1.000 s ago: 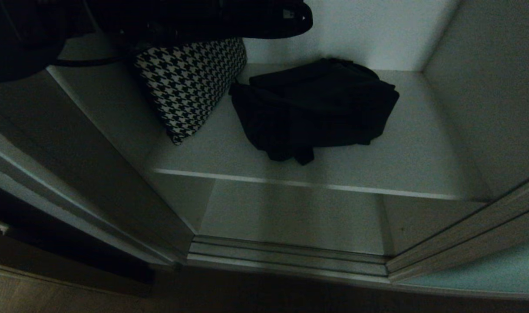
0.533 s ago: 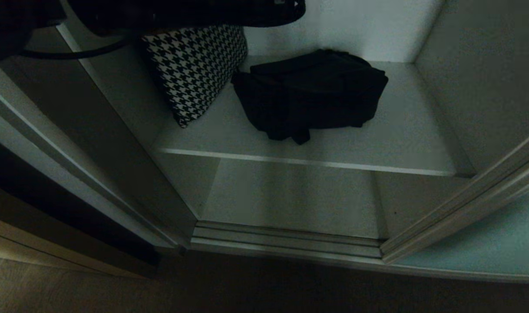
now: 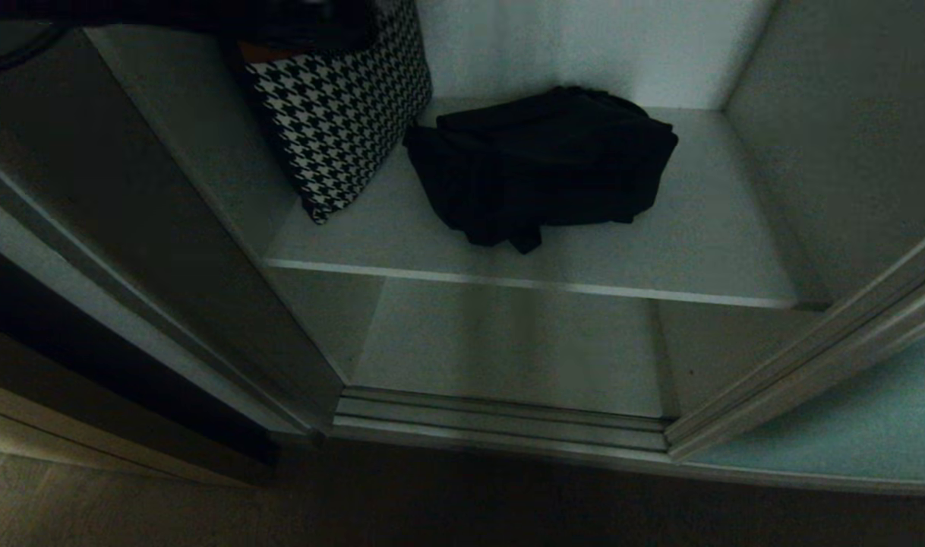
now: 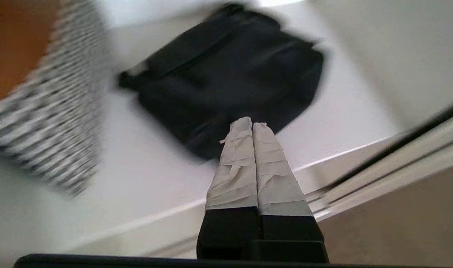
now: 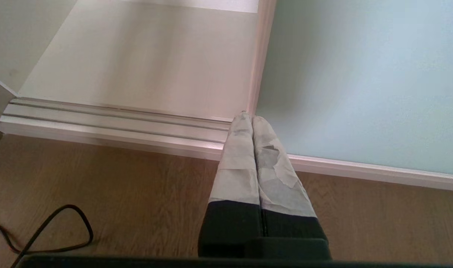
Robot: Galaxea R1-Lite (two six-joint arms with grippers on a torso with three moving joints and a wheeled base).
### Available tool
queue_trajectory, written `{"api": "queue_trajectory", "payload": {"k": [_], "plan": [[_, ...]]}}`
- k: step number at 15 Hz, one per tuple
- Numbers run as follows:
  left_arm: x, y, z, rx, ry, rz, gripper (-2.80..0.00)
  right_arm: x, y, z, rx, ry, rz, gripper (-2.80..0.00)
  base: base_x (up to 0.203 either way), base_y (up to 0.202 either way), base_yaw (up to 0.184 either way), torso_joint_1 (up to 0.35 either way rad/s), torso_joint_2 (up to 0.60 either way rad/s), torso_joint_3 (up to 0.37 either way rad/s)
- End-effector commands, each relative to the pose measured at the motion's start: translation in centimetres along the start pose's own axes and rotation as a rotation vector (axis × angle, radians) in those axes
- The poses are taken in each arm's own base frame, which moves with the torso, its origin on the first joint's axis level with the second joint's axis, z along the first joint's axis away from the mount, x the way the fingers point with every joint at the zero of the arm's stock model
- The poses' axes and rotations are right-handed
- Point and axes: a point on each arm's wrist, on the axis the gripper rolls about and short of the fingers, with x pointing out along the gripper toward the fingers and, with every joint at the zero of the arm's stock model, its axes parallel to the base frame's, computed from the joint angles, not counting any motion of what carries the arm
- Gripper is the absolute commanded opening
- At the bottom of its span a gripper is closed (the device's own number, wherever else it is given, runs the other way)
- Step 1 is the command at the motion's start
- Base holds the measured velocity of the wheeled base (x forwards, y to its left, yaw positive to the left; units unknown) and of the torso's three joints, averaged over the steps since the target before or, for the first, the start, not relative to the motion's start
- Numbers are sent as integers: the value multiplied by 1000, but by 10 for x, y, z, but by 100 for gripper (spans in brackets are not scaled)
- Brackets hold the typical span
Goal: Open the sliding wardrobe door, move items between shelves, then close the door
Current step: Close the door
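The black fabric bundle [image 3: 542, 167] lies mid-shelf on the upper shelf [image 3: 705, 251], with the houndstooth cloth [image 3: 341, 114] just beside it, leaning against the left wall. The sliding wardrobe door [image 3: 835, 448] stands open to the right. The left gripper [image 4: 253, 128], fingers pressed together and empty, hangs at the left, in front of the houndstooth cloth. The right gripper [image 5: 251, 120], also closed, sits idle, pointing toward the floor track [image 5: 115, 119]. Advice: spread the fingers before descending and pinch a thick fold, not a loose strap.

Head looks down into wardrobe; left wrist shares shelf [image 3: 683, 251].
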Motion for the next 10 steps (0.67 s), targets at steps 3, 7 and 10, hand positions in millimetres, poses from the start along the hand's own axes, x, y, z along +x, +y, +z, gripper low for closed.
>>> {"api": "queue_trajectory", "payload": {"k": [3, 7, 10], "plan": [[-60, 46, -17, 18, 39, 196, -280, 0, 0, 0, 0, -1, 0, -280, 0, 0, 0, 0, 0, 0], [-117, 69, -63, 50, 135, 406, -280, 0, 0, 0, 0, -1, 0, -280, 0, 0, 0, 0, 0, 0], [-177, 63, -94, 56, 127, 524, -280, 0, 0, 0, 0, -1, 0, -280, 0, 0, 0, 0, 0, 0]]}}
